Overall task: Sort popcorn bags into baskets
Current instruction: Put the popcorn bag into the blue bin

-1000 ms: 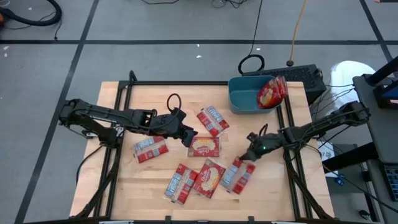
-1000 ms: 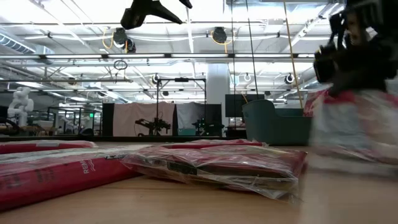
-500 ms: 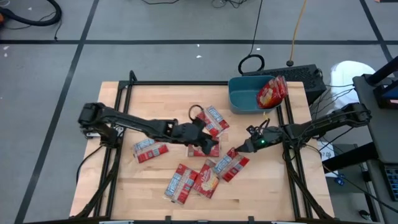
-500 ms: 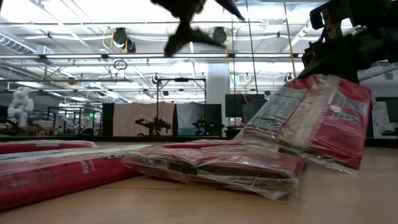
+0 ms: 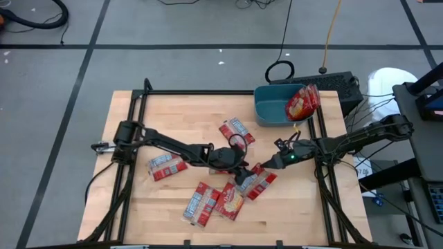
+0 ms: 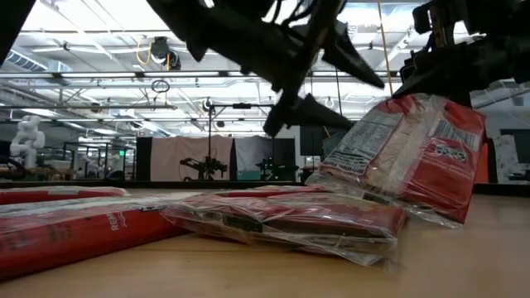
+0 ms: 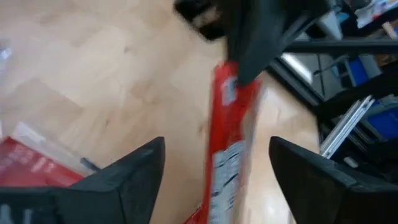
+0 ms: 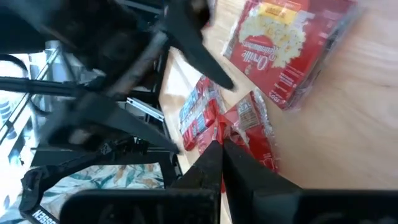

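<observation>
Near the middle of the light wooden table (image 5: 138, 207), the right gripper (image 5: 270, 164) has its two fingers pressed together on the upper edge of one flat red popcorn bag (image 5: 255, 181). This packet hangs tilted, with its lower edge close to the table or on it, so the low view shows its white label panel (image 6: 389, 157) facing the camera. I judge that it is held by the edge like this so that the left arm can reach its free part.

From the other side, the left gripper (image 5: 239, 166) reaches across the table to the same packet, with its fingers spread wide. In the left wrist view the red packet (image 7: 230, 149) stands edge-on between the two dark fingers (image 7: 134, 174) and neither of them touches it. This looks to me like the preparation of a handover, or of a second grip, but the pictures do not settle which.

At the far right corner stands the teal-blue plastic bin (image 5: 271, 109), and one red packet with a yellow picture (image 5: 301, 102) leans on its right wall. Several other red packets (image 5: 208, 202) lie flat on the wood, so most of the sorting is not yet done.
</observation>
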Robot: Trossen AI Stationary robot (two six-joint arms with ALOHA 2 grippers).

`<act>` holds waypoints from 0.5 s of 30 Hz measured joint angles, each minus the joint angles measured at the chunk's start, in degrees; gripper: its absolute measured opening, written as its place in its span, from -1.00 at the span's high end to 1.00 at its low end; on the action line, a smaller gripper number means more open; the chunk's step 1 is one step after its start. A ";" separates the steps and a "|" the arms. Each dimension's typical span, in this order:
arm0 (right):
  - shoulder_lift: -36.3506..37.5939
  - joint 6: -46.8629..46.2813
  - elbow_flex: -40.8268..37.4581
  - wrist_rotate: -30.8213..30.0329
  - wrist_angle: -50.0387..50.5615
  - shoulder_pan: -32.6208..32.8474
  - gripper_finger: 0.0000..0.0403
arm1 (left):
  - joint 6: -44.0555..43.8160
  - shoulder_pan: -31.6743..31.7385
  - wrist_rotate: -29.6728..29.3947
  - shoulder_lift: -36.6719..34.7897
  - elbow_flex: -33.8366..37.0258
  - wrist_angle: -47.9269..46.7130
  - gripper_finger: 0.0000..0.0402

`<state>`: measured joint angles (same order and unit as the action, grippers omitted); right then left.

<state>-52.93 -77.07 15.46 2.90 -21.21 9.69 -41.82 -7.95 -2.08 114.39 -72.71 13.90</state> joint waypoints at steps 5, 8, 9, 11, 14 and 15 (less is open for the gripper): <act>0.02 1.45 0.00 -0.09 -1.04 -0.02 1.00 | 0.21 0.00 3.89 3.23 0.07 5.64 -0.20; 0.02 2.26 0.00 -0.20 -1.61 -0.02 1.00 | 0.18 0.00 6.54 4.17 -0.02 7.50 -0.01; 0.02 2.72 0.00 -0.20 -1.99 -0.02 1.00 | 0.32 0.00 6.64 4.17 -0.02 7.21 0.07; 0.02 3.68 0.00 -0.22 -3.19 -0.02 1.00 | 1.82 -0.02 6.59 4.15 0.00 6.83 0.27; 0.04 4.25 0.00 -0.29 -6.46 -0.11 1.00 | 3.15 0.12 6.63 3.96 0.00 6.95 0.62; 0.03 3.96 0.00 -0.26 -7.33 -0.36 1.00 | 3.22 0.25 6.70 3.84 0.00 7.35 0.73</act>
<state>-52.90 -73.11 15.46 2.63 -28.53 9.33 -38.60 -7.70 4.62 118.23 -72.71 21.25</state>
